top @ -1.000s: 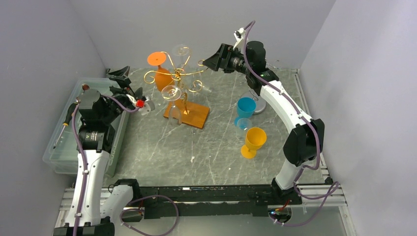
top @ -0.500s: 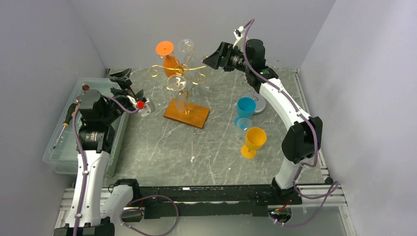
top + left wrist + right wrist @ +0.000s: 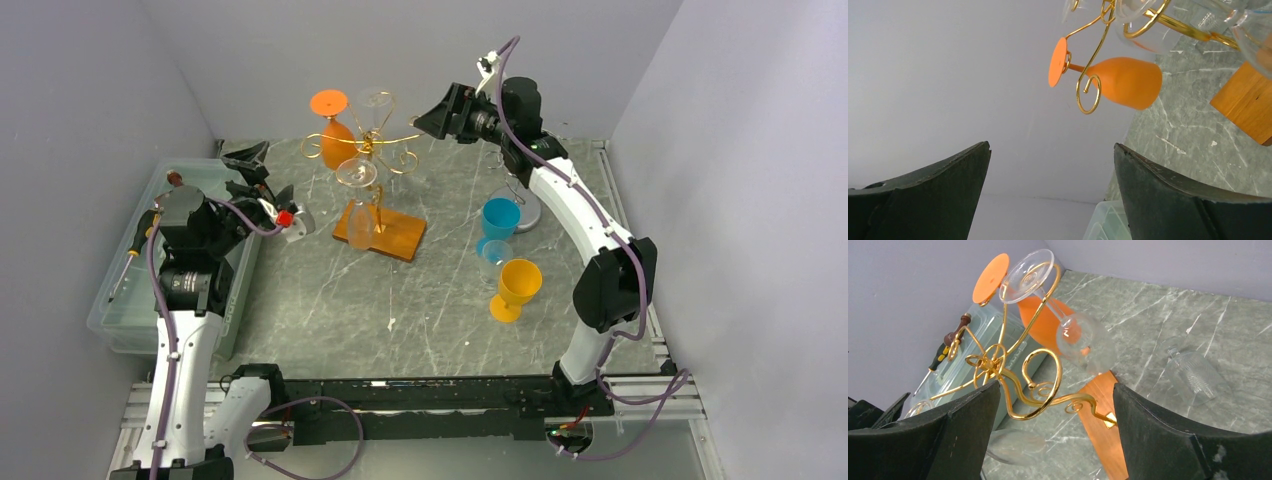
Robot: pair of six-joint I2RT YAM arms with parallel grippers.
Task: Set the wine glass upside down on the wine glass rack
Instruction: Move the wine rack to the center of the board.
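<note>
The gold wire wine glass rack [image 3: 366, 144] stands on a wooden base [image 3: 382, 232] at the back of the table. An orange wine glass [image 3: 336, 140] hangs upside down from it, and so do two clear ones [image 3: 374, 100] [image 3: 358, 175]. My right gripper [image 3: 438, 112] hovers open just right of the rack's top. In the right wrist view a curled gold arm [image 3: 1040, 390] lies between the fingers, which touch nothing. My left gripper [image 3: 268, 172] is open and empty left of the rack, and its wrist view faces the orange glass [image 3: 1123, 82].
Blue [image 3: 499, 220], small clear [image 3: 493, 258] and yellow [image 3: 518, 285] glasses stand upright at the right. A ribbed clear glass [image 3: 1198, 372] lies on the table behind the rack. A clear bin [image 3: 128, 300] with a screwdriver [image 3: 138, 255] sits at the left edge.
The rack's top and its hanging glasses have swung toward the back wall, while the base stayed in place. My right gripper barely moved. The left arm barely moved.
</note>
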